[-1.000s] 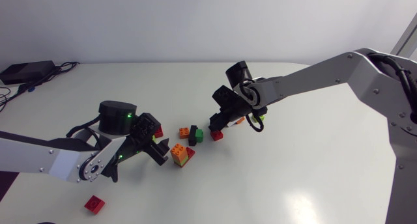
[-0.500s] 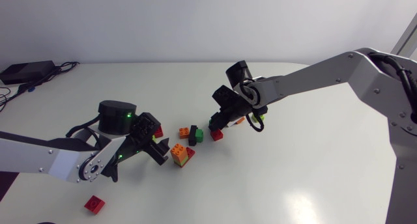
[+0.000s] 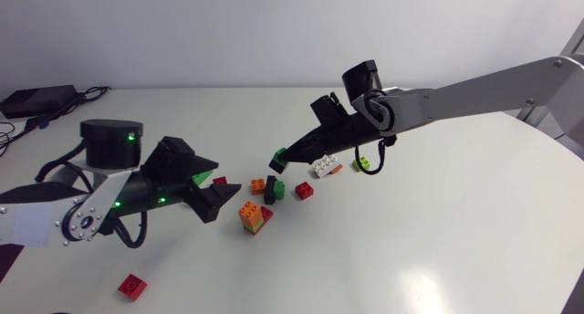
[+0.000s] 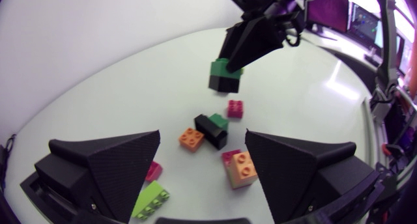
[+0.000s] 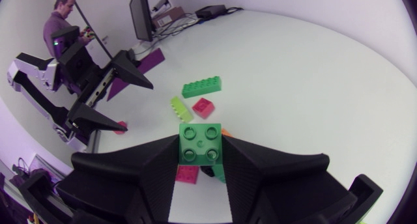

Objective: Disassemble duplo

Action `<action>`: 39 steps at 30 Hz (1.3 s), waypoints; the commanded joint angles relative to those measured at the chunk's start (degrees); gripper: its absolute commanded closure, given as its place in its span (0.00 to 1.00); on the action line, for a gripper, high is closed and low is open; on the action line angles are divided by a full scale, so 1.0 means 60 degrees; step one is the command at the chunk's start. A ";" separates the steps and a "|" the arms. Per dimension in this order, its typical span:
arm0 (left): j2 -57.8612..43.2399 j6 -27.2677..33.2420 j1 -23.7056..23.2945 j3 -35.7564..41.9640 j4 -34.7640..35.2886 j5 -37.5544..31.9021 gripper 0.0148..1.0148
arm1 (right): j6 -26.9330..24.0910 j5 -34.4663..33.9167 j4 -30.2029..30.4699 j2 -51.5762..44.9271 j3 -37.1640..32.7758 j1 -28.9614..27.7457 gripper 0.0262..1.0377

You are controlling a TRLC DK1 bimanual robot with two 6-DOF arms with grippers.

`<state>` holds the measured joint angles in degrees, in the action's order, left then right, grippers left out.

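Green brick [image 5: 201,144] in right fingers [image 5: 130,175], well clear of left fingers [image 3: 213,203]

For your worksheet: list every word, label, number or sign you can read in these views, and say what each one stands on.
No readable text in any view.
Green brick in the right gripper: nothing legible on its studs.
Loose bricks: too small to show any print.
Left arm: green lights only, no lettering to be made out.
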<state>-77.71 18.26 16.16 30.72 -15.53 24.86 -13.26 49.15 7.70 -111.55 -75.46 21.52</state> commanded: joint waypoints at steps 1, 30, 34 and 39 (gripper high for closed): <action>0.0179 -0.0422 -0.0409 0.0227 0.0655 0.1349 0.10 | 0.0203 0.0671 -0.0142 0.0193 0.0477 0.0090 0.73; -0.0144 0.0003 -0.0995 0.0739 0.2237 0.5817 0.16 | -0.1028 0.2986 -0.0478 0.1584 0.1781 0.1658 0.73; -0.0202 0.0003 -0.1112 0.0783 0.2251 0.5832 0.16 | -0.1057 0.3074 -0.0478 0.1599 0.1825 0.1863 0.73; -0.0100 0.0120 -0.1009 0.0695 0.2281 0.5817 0.19 | -0.1130 0.3074 -0.0478 0.1599 0.1840 0.1921 0.73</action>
<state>-77.73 18.17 10.00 33.98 -2.04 59.70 -18.81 66.46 4.71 -102.91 -66.19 32.32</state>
